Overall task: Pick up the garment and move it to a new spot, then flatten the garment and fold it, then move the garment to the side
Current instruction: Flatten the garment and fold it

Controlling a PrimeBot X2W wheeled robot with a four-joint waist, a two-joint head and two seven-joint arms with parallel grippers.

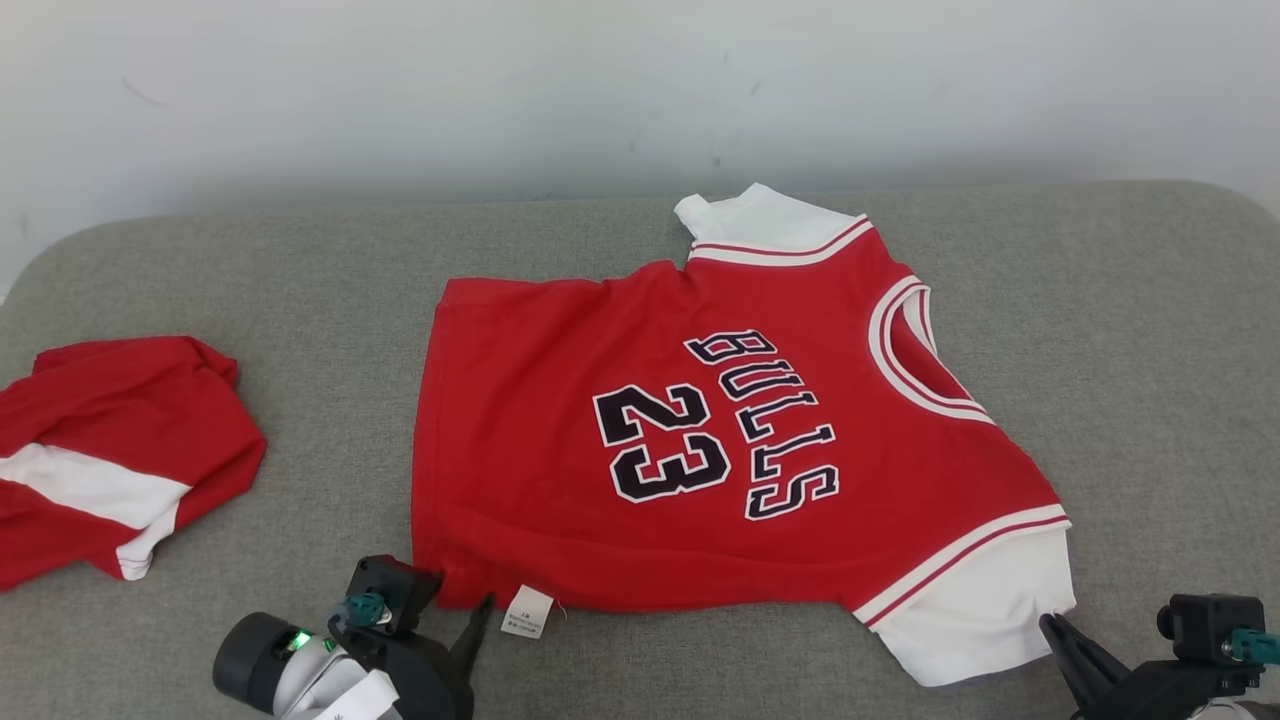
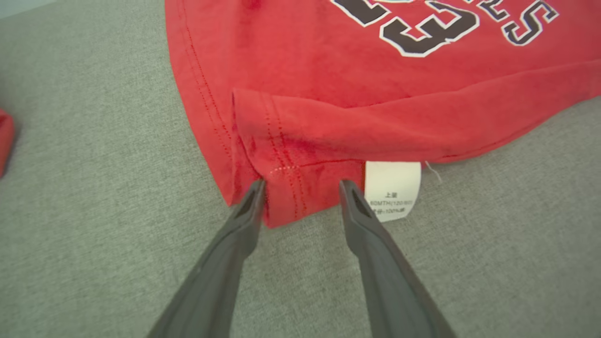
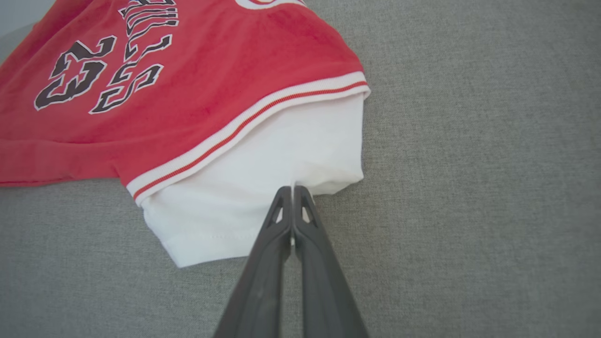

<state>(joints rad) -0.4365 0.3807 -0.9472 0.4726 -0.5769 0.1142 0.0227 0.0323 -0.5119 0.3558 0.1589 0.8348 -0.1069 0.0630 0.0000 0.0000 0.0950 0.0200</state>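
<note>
With left pincer (image 2: 303,185) parted, straddles jersey (image 2: 305,94) hem corner (image 2: 281,199); with right pincer (image 3: 292,190) clenched, pinches white sleeve (image 3: 281,150).

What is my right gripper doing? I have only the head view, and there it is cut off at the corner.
Observer: In the right wrist view, the right gripper is shut on the edge of the white sleeve, with cloth pinched between the tips.
Operator: And the other one? I cannot judge its jaws from here.
Observer: In the left wrist view, the left gripper is open, with the hem corner between its fingers, not yet pinched.
Operator: Is the cloth flat there?
Observer: No. The shirt has its near edge folded over itself just above that corner.
</note>
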